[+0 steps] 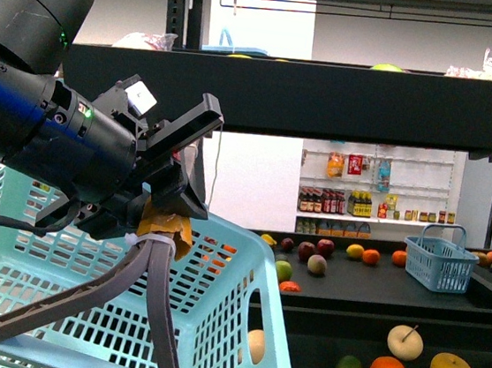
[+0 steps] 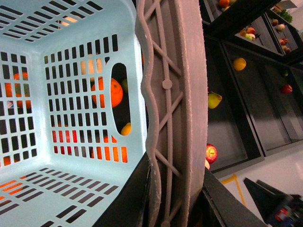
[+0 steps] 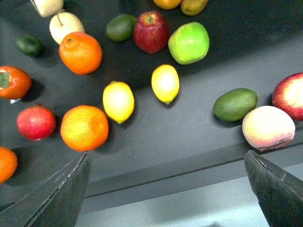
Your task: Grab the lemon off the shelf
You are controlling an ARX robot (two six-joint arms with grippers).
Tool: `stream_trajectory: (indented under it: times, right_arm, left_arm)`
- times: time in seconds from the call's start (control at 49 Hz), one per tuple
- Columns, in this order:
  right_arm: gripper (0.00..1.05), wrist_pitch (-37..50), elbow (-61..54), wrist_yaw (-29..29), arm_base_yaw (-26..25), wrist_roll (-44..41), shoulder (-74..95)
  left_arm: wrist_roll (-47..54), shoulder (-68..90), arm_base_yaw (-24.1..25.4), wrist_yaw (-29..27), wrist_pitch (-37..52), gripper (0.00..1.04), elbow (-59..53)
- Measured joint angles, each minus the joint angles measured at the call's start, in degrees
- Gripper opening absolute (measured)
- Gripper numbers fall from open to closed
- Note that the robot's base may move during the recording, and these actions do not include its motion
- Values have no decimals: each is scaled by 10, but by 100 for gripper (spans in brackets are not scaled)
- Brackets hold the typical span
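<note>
Two yellow oval lemons lie side by side on the shelf's black tier [image 3: 199, 142] in the right wrist view, one lemon [image 3: 165, 83] toward the middle and the other [image 3: 118, 101] beside an orange. My right gripper [image 3: 168, 158] hovers open over the tier's front edge, short of both lemons, with nothing between its fingers. My left gripper [image 1: 159, 227] is shut on the grey basket handle [image 2: 170, 94] and holds up the light blue basket [image 1: 230, 324] in front of the shelf [image 1: 327, 96]. The right gripper is out of the front view.
Around the lemons lie oranges [image 3: 80, 52], a red apple [image 3: 150, 31], a green apple [image 3: 189, 42], an avocado [image 3: 235, 104], a peach [image 3: 268, 127] and a pomegranate [image 3: 36, 122]. A small blue basket [image 1: 439, 262] stands on the middle tier. White racks with bottles [image 1: 374, 194] show behind.
</note>
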Motion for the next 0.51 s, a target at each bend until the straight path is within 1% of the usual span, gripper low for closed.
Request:
stream_trajectory:
  times: [0.122,0.245,0.51]
  right_arm:
    - [97,31,56,13,19,-8,115]
    - [97,70,123,40,36,-9,246]
    - [97,63,261,54,43,-7,397]
  left_arm:
    - [1,0,0,-2,0,18,0]
    - [2,0,0,-3,0,18,0]
    - [2,0,0,-2,0,18,0]
